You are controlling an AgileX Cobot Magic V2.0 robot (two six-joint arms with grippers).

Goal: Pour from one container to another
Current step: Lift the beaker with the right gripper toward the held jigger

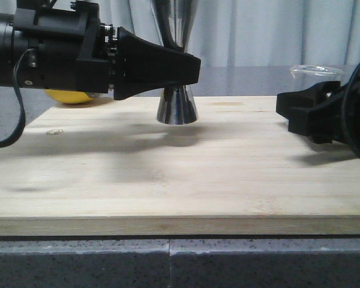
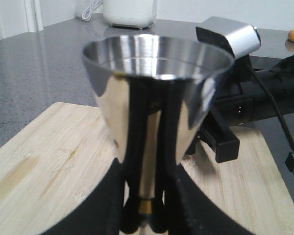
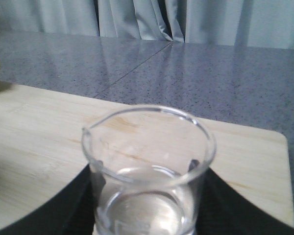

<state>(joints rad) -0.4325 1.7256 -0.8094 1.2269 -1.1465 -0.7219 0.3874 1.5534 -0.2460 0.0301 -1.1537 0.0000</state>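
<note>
A: Left gripper (image 1: pixel 189 66)?
B: Jaws clamped on the jigger's (image 1: pixel 177 108) waist, above the board (image 1: pixel 168 180).
A: Right gripper (image 1: pixel 282 108)?
B: Closed around the beaker (image 3: pixel 149 171), upright between its jaws.

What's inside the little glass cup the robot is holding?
The glass cup looks like it has a little clear liquid at the bottom; the right wrist view cannot settle it. The right gripper covers its lower sides, and its base is out of view.
</note>
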